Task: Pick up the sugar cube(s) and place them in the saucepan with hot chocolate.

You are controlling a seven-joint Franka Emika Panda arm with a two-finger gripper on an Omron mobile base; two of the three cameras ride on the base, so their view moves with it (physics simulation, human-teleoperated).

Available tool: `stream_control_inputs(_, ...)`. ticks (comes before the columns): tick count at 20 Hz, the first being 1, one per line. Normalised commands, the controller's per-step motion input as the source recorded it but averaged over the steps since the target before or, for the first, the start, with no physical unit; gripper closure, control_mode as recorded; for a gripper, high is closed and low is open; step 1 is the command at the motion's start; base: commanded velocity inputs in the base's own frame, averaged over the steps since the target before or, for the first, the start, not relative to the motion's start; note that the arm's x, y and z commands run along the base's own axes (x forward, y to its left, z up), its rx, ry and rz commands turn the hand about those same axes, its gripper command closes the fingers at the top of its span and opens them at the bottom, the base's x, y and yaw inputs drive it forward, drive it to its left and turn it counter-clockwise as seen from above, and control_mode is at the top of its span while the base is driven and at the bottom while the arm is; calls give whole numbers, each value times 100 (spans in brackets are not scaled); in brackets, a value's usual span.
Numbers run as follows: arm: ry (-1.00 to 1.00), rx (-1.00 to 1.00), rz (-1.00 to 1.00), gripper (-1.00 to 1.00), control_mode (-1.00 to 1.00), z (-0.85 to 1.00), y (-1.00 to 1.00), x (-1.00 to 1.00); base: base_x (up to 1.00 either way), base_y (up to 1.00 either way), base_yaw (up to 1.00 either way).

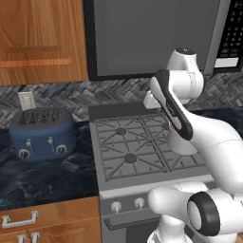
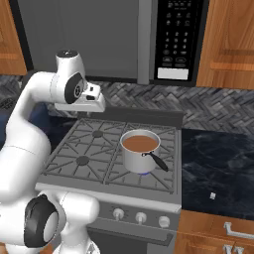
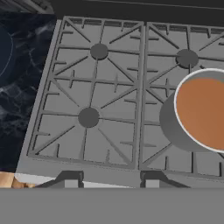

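Saucepan (image 3: 202,114) sits up and right of the fingers (image 3: 152,178), which stand apart holding nothing.

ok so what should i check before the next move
1. Sugar cube located, small white piece on the dark counter right of the stove: ok
2. Saucepan upright on the front right burner, brown liquid inside: ok
3. Hand empty, fingers apart: ok
4. Hand above the cube: not ok, it hangs over the stove's left burners
5. Pan handle clear of the drop path: cannot tell
6. More cubes elsewhere: cannot tell
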Motion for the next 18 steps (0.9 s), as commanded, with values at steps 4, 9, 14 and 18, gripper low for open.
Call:
stream_control_inputs(4, 0, 0, -2, -100, -100, 0, 0, -18, 0, 0, 0)
stream_control_inputs(9, 0, 1, -18, -100, -100, -7, -28, -74, 0, 0, 0)
stream_control_inputs(14, 0, 3, -17, -100, -100, -10, -62, -48, 0, 0, 0)
stream_control_inputs(18, 0, 4, -12, -100, -100, -13, -73, -22, 0, 0, 0)
